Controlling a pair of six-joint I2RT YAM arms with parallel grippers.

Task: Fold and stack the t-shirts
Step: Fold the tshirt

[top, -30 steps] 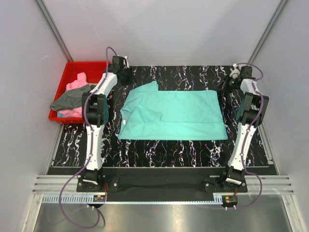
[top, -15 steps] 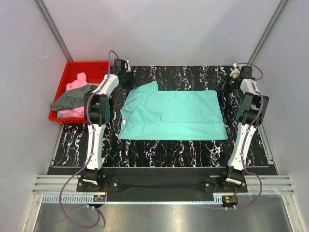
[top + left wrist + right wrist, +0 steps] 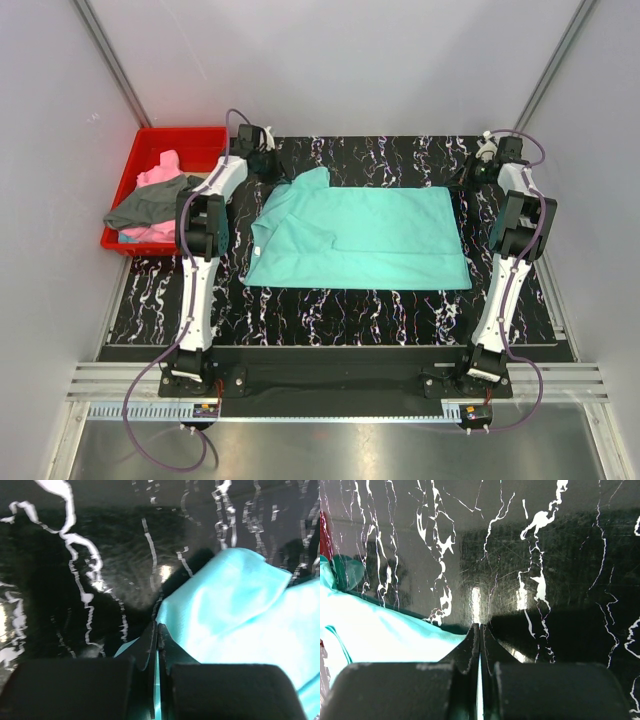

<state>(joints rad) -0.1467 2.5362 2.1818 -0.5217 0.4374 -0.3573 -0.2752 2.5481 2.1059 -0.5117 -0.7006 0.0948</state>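
A teal t-shirt [image 3: 360, 240] lies spread flat across the middle of the black marbled table [image 3: 340, 310]. My left gripper [image 3: 278, 168] sits at the shirt's far left sleeve. In the left wrist view its jaws [image 3: 157, 627] are shut, with teal fabric [image 3: 240, 610] pinched between them. My right gripper [image 3: 466, 180] is at the shirt's far right corner. Its jaws [image 3: 480, 627] are shut, with a thin strip of the teal cloth [image 3: 380, 635] showing between them. A pink t-shirt [image 3: 160, 172] and a dark grey t-shirt [image 3: 150, 208] lie crumpled in the bin.
A red plastic bin [image 3: 175, 133] stands at the far left, on the table's corner, with the grey shirt reaching its left rim. Grey walls close in on both sides and the back. Both arm bases are bolted at the near edge.
My left gripper moved right from beside the bin to the teal shirt's sleeve and shut on it. The shirt's left edge shifted slightly. The right arm has not moved.
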